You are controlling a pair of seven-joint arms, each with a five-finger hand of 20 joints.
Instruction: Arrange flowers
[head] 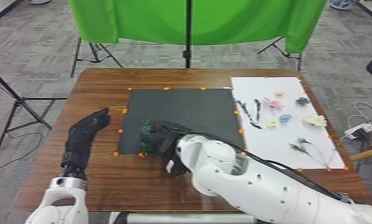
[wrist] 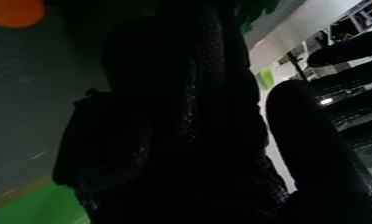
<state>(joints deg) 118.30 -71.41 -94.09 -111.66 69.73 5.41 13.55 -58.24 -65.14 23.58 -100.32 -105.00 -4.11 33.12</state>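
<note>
Green sprig (head: 147,144) on the black mat (head: 187,106), toward its near left part; long axis runs roughly near to far, as far as the glove lets me see. Right hand (head: 167,132) lies just on its right side, partly over it. Whether that hand is clamped on the sprig or merely lying against it, cannot tell: black glove against dark mat. Wrist view puts a bit of the same green close by the glove. Left hand (head: 86,125) out over the brown table (head: 169,78), left of the mat, fingers straight and together, apart from the greenery. Right is clearly the nearer. Pink flower (head: 272,104), blue flower (head: 285,118) and cream flower (head: 315,120) lie on the white sheet (head: 253,86), right of the mat. Judgement: early stage, foliage being placed first. Next move probably turns on that sideways contact; a careless pull rightward could drag the sprig out of line.
</note>
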